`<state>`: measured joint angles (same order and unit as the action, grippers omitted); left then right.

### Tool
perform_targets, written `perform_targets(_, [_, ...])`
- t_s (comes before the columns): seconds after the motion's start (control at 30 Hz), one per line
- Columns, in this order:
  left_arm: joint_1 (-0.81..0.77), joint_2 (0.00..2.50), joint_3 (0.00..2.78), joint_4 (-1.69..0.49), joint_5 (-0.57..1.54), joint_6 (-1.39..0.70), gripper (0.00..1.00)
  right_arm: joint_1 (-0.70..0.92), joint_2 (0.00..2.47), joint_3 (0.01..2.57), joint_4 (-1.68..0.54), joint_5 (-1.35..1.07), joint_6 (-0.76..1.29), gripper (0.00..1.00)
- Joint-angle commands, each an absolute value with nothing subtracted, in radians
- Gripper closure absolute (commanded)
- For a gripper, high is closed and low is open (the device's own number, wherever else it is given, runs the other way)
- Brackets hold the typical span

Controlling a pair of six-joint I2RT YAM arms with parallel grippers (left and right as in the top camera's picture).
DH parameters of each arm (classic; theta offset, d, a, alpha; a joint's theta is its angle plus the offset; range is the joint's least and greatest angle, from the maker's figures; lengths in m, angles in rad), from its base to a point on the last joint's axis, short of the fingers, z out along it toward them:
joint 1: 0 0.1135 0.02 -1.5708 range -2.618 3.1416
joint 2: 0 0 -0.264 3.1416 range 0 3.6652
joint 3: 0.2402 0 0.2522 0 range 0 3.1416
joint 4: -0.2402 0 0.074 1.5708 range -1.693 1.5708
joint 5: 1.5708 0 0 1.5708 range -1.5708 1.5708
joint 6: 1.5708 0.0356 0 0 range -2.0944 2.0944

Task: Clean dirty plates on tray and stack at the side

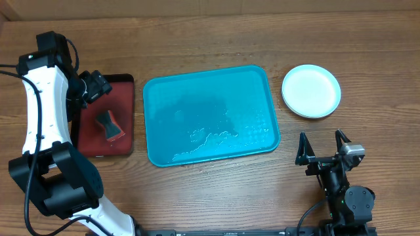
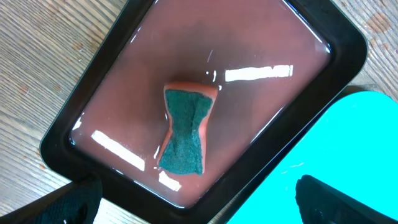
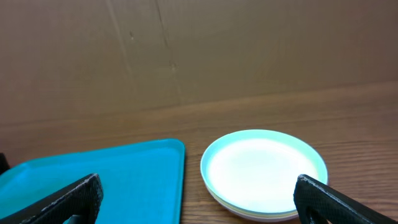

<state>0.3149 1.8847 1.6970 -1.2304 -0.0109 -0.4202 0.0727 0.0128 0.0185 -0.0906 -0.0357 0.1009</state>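
Left gripper spread open and empty, hovering over the sponge in the dark red tray, wiping likely finished; right gripper open and empty, plates stacked just ahead, off the wet teal tray ahead-left.

Robot lab bench: wooden table walled by cardboard.

The plates sat stacked, so the top one hid those beneath. Only thin rims peeked out in the right wrist view, their number and colours unclear. The tray ran off the bottom and left edges there. The left gripper showed only fingertips, cropped at the bottom edge.
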Motion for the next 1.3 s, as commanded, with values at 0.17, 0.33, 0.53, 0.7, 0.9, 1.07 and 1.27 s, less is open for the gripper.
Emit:
perform_targets(0.17, [0.32, 1.872, 1.708, -1.229, -0.007, -0.43, 0.0, 0.072, 0.003, 0.008, -0.084, -0.028, 0.059, 0.0])
perform_targets(0.33, [0.32, 1.872, 1.708, -1.229, -0.007, -0.43, 0.0, 0.072, 0.003, 0.008, -0.084, -0.026, 0.082, 0.0])
perform_targets(0.53, [0.32, 1.872, 1.708, -1.229, -0.007, -0.43, 0.01, 0.072, 0.003, 0.008, -0.084, -0.027, 0.082, 0.0])
perform_targets(0.7, [0.32, 1.872, 1.708, -1.229, -0.007, -0.43, 0.0, 0.072, 0.003, 0.008, -0.084, -0.027, 0.082, 0.0])
perform_targets(0.9, [0.32, 1.872, 1.708, -1.229, -0.007, -0.43, 0.0, 0.072, 0.003, 0.008, -0.083, -0.027, 0.082, 0.0])
perform_targets(1.07, [0.32, 1.872, 1.708, -1.229, -0.007, -0.43, 0.0, 0.072, 0.003, 0.008, -0.083, -0.027, 0.082, 0.0])
perform_targets(1.27, [0.32, 1.874, 1.708, -1.229, -0.007, -0.43, 0.0, 0.072, 0.003, 0.008, -0.083, -0.027, 0.082, 0.0])
